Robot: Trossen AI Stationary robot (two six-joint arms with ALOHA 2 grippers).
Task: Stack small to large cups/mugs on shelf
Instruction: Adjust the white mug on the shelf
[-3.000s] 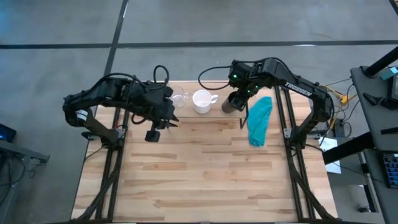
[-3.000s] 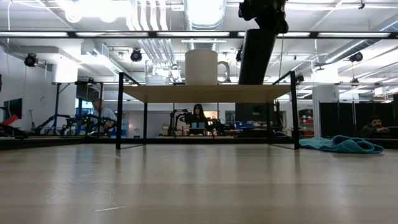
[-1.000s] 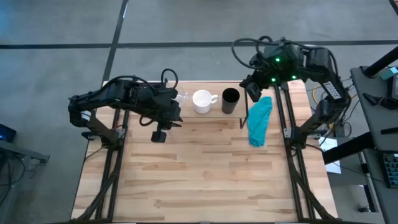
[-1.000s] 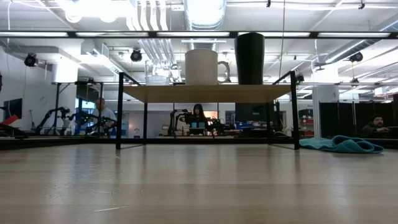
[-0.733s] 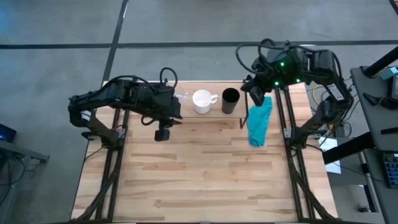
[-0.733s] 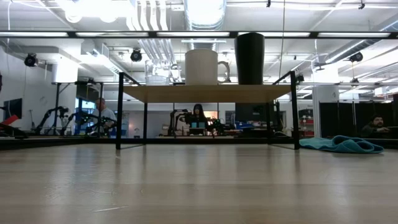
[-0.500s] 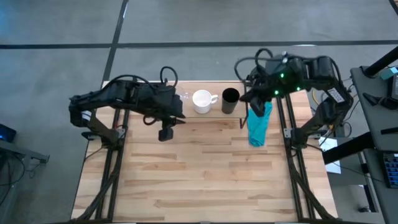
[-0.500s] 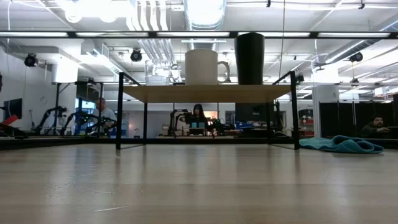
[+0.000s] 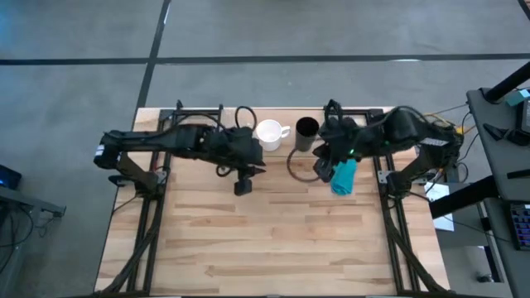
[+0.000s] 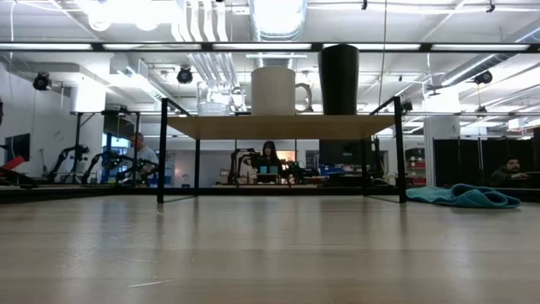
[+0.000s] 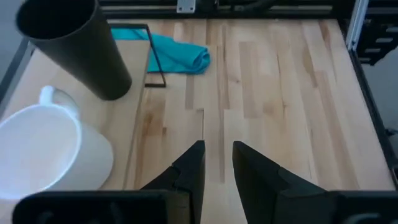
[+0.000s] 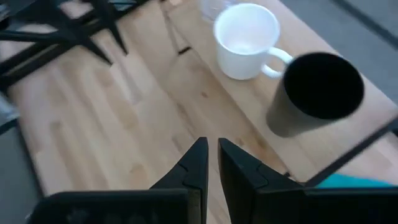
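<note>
Black cup (image 10: 338, 78): upright on the shelf (image 10: 278, 127), tallest of the row, at the end nearest the teal cloth (image 10: 462, 196). Nothing of mine touches it.
White mug (image 10: 273, 90): upright in the middle of the board, just beside the black cup; seen from above, its handle points toward that cup.
Glass cup (image 10: 213, 95): on the far side of the mug from the black cup; my left arm covers it in the high view.
Shelf: pale board on thin black wire legs, standing at the far edge of the table (image 9: 273, 232).
My left gripper (image 9: 242, 187): out over bare tabletop, just in front of the shelf on the mug's side. Fingers (image 11: 193, 171) nearly together with a slim gap, grasping nothing.
My right gripper (image 9: 320, 165): just in front of the shelf near the black cup, beside the cloth. Fingers (image 12: 198, 167) drawn close, a narrow gap, nothing between them.
Room behind: people seated at desks, well beyond the table.
</note>
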